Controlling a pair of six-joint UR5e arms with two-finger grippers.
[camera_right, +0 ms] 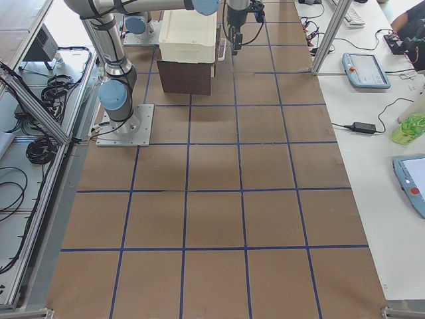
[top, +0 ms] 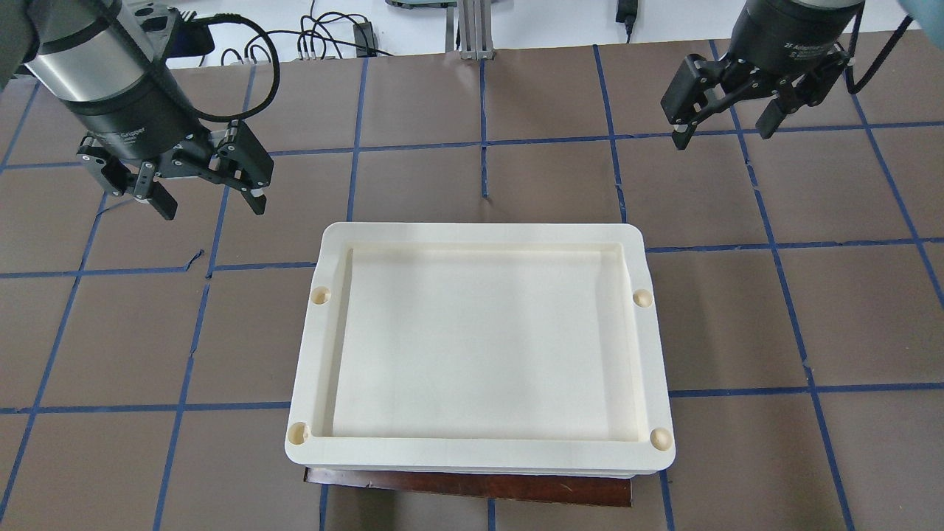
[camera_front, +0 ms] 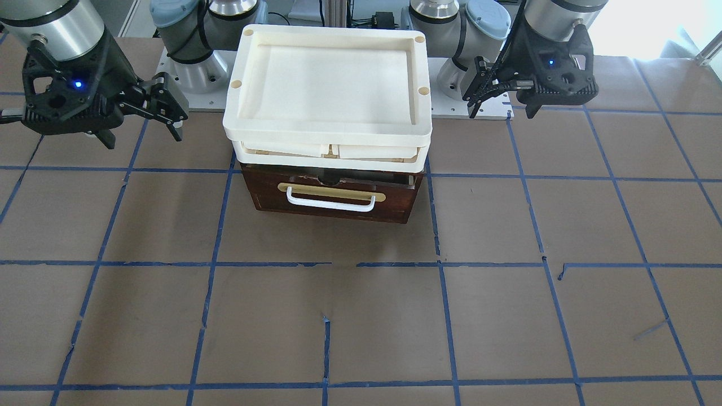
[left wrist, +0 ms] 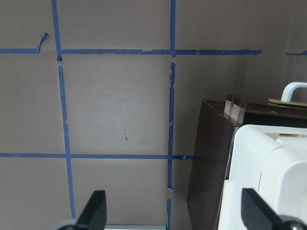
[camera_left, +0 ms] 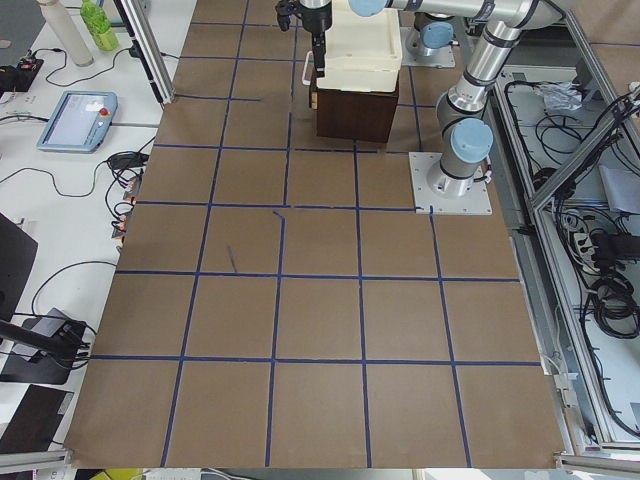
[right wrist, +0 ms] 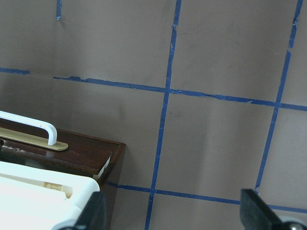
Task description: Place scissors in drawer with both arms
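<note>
Fingers (top: 254, 193) of the left gripper (top: 210, 198) and right gripper (top: 723, 131) are spread wide, holding nothing, above the table (camera_front: 338, 327). Between them, stacked cream trays (camera_front: 237, 121) cover the drawer (camera_front: 333, 197). Its interior is hidden, so the scissors cannot be located.

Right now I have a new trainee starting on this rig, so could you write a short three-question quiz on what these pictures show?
1. True or false: the scissors can be seen in at least one view.
2. What rests on top of the drawer? A) stacked cream trays B) a book C) nothing
3. Fill in: the left pincer and the right pincer are both ____ and hold nothing.

Key: 1 false; 2 A; 3 open.
</note>
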